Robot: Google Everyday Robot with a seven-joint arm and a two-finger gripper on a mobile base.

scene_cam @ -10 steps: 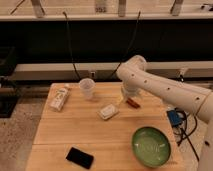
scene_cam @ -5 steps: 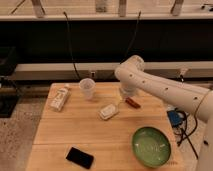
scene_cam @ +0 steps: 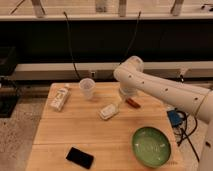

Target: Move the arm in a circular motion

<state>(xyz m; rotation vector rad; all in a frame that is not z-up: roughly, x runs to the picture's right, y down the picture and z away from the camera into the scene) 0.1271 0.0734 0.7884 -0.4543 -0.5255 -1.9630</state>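
The large white arm (scene_cam: 165, 90) reaches in from the right edge over the wooden table (scene_cam: 65, 135). Its bulbous elbow (scene_cam: 129, 70) is above the table's far middle. A short segment drops from the elbow toward the tabletop. The gripper (scene_cam: 121, 100) is at the end of that segment, well above the table, between a white packet (scene_cam: 109, 111) and a small red-brown item (scene_cam: 132, 103). The arm hides most of it.
A clear plastic cup (scene_cam: 87, 88) stands at the back of the table and a white bottle (scene_cam: 59, 97) lies at the back left. A green plate (scene_cam: 151, 146) sits front right, a black phone (scene_cam: 80, 157) front left. Cables and a blue object (scene_cam: 175, 118) are right of the table.
The elbow has shifted very slightly to the left. The things on the table have not moved.
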